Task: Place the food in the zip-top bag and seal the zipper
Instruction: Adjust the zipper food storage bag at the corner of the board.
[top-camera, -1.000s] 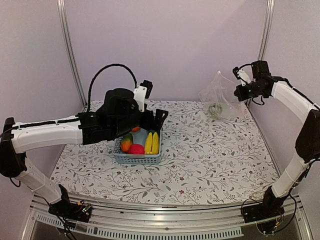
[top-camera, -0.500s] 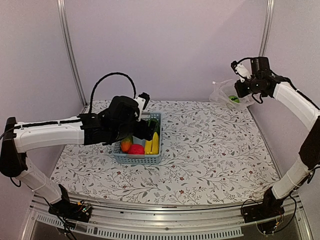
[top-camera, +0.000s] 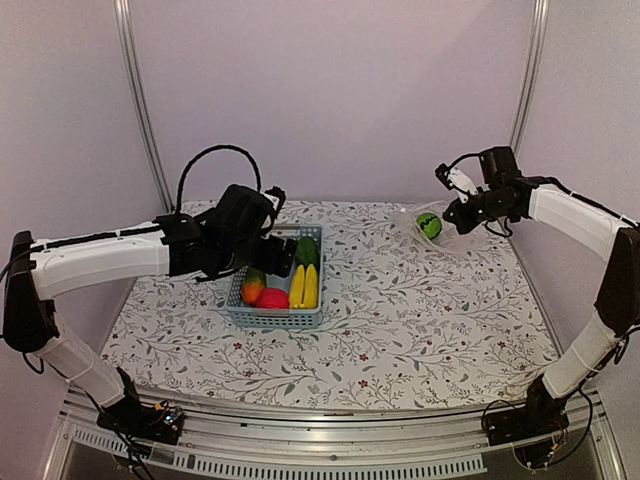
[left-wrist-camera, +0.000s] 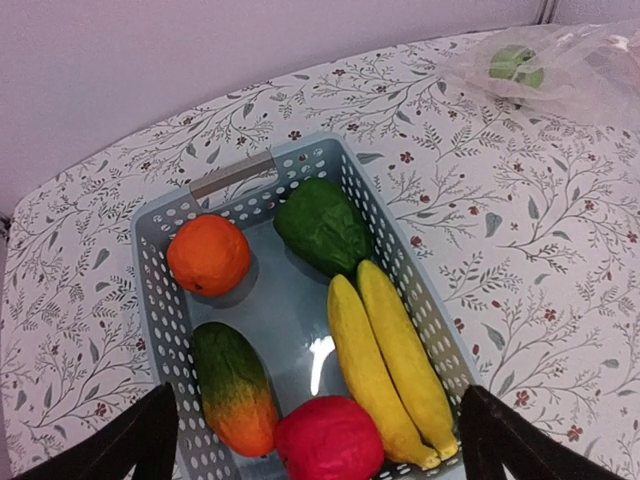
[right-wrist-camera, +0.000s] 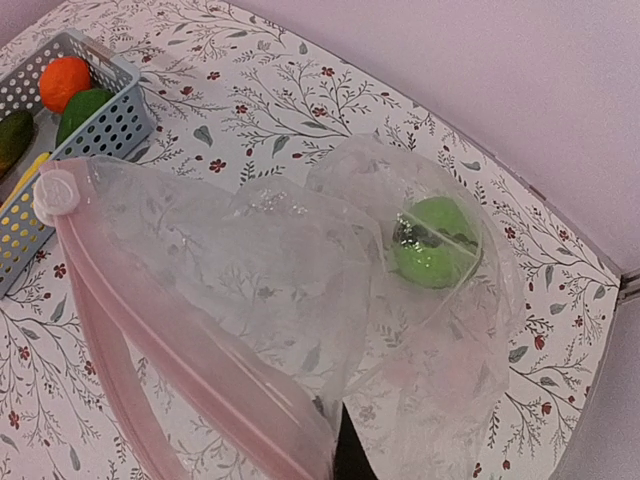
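Now | left tool (left-wrist-camera: 318, 400) spread above basket (left-wrist-camera: 150, 270) food (left-wrist-camera: 400, 350); right tool (top-camera: 448, 212) pinching zip-top bag (right-wrist-camera: 250, 270)

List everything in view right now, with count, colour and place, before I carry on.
basket: one, light blue, on the cloth left of centre
orange: one, orange, basket's far end
dark green piece: one, dark green, beside the orange
bananas: two, yellow, side by side along the basket's right wall
red piece: one, red, basket's near end
green-orange piece: one, green fading to orange, basket's near left
zip-top bag: one, clear, pink zipper, far right
green fruit: one, bright green, inside the bag
cloth: one, white floral, over the table
left claw: one, black, open above the basket
right claw: one, black, shut on the bag
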